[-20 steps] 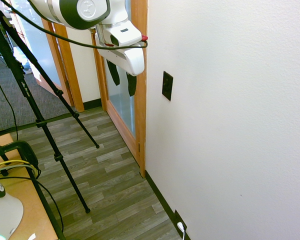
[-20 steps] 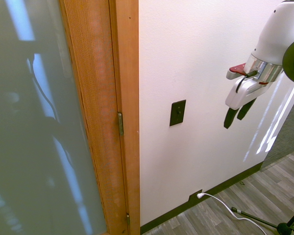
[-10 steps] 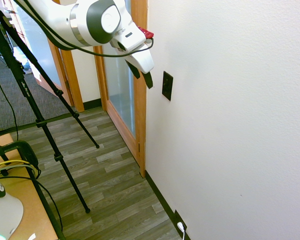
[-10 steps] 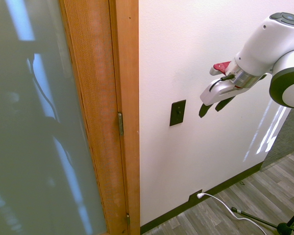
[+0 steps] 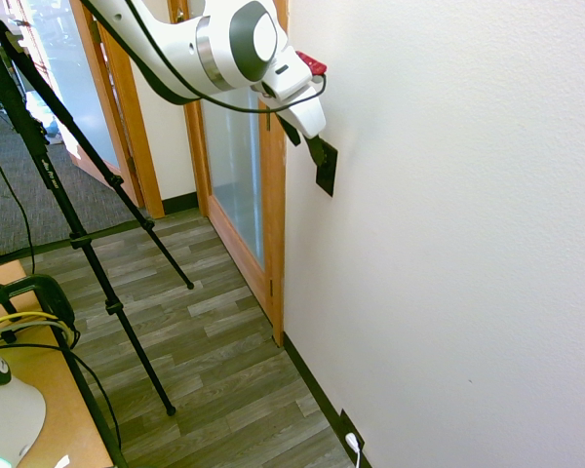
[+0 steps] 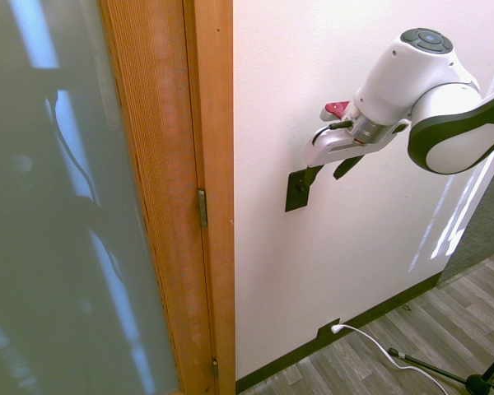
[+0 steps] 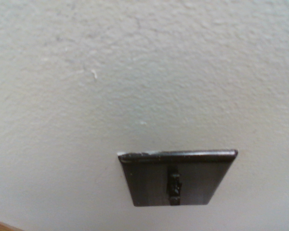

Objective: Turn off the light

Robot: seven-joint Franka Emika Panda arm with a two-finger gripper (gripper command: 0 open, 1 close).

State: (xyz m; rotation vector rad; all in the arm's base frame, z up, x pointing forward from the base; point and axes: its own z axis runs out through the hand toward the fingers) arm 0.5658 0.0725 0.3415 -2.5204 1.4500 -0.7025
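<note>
First exterior: gripper (image 5: 314,146) at the top edge of the switch plate (image 5: 327,174) on the white wall (image 5: 448,224), right of the wooden door frame (image 5: 273,234).
Second exterior: fingers (image 6: 343,167) spread apart, holding nothing; one tip overlaps the plate's upper corner.
Wrist: plate with small toggle (image 7: 174,185), bare wall all around.

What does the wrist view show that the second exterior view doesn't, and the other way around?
Only the wrist view shows the small toggle standing out from the middle of the black switch plate, close up against textured white wall.

Only the second exterior view shows the gripper at the plate's upper edge with its two fingers spread apart, the wooden door frame with frosted glass, and the outlet plate with a white plug low on the wall.

Both show the switch plate and the white wall around it.
</note>
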